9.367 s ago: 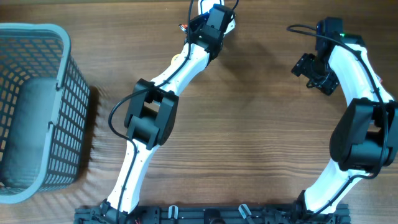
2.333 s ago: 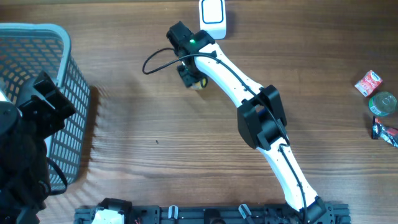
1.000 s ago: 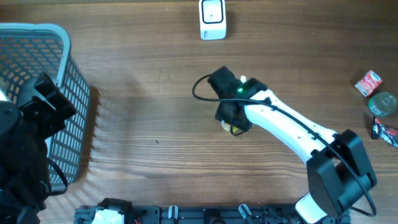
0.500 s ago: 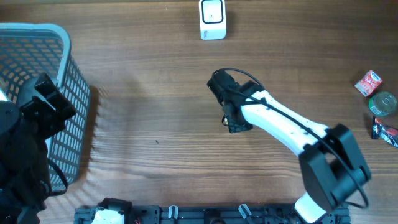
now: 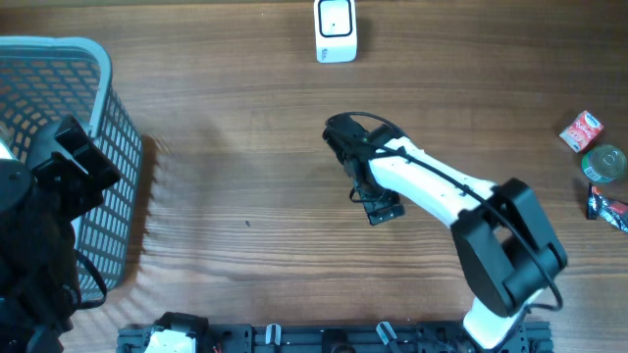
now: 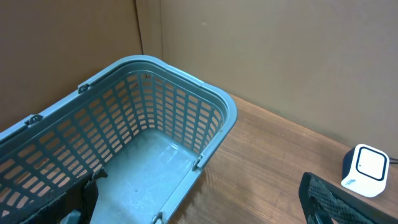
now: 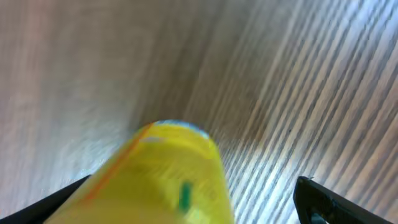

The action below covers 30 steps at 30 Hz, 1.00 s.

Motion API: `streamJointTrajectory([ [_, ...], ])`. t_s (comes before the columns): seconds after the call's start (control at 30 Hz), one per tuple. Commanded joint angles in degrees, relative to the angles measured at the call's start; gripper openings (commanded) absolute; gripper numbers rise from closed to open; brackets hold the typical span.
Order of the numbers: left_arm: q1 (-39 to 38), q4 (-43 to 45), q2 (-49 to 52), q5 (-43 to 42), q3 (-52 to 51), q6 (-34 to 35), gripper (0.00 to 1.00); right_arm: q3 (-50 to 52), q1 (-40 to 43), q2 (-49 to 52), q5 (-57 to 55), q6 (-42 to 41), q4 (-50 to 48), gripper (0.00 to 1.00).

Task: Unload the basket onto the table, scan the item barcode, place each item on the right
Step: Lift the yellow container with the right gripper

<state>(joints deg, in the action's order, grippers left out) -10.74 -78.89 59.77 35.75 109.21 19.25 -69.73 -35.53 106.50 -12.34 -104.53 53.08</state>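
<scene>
Well, the yellow cylindrical item [image 7: 171,177] fills the lower part of the right wrist view from 6 toward 7 o'clock. It is blurred, with a thin orange stripe and a small green mark on it, and the brown wood-grain table [image 5: 245,245] is close behind it. The right gripper [image 5: 381,208] has its fingers [image 7: 320,199] spread wide, one dark tip at 5 o'clock and the other at 8 o'clock of that view. The item sits between them, much nearer the 8 o'clock tip; whether it touches that tip cannot be told through the blur.

From overhead the gripper hangs just toward 4 o'clock of the table's centre and hides the item beneath it. The small white box-shaped barcode scanner [image 5: 336,29] stands at 12 o'clock, well apart from the gripper.

The grey-blue plastic lattice basket [image 5: 69,59] is at 9 o'clock. The left gripper [image 6: 205,208] hovers above it with its fingers [image 6: 339,199] wide apart and nothing between them. At 3 o'clock lie a red packet [image 5: 581,130], a green-topped can [image 5: 603,162] and a dark wrapper [image 5: 608,208].
</scene>
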Motion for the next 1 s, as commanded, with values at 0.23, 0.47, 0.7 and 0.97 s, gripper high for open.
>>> streamJointTrajectory([
  [0.23,0.33,-0.46,-0.11,0.79,-0.15,0.79,1.00,-0.76,0.35,-20.81,-0.90,32.48,2.58,0.99],
  [0.47,0.33,-0.68,-0.11,0.76,-0.15,2.47,1.00,-0.76,0.35,-30.67,23.93,113.46,6.67,1.00],
  [0.7,0.33,-2.91,-0.11,1.01,-0.15,3.74,1.00,-0.76,0.35,-25.68,3.10,120.78,-3.58,1.00],
  [0.97,0.31,-1.99,-0.09,0.98,-0.15,3.74,1.00,-0.50,2.82,-24.87,24.44,140.85,2.71,1.00],
])
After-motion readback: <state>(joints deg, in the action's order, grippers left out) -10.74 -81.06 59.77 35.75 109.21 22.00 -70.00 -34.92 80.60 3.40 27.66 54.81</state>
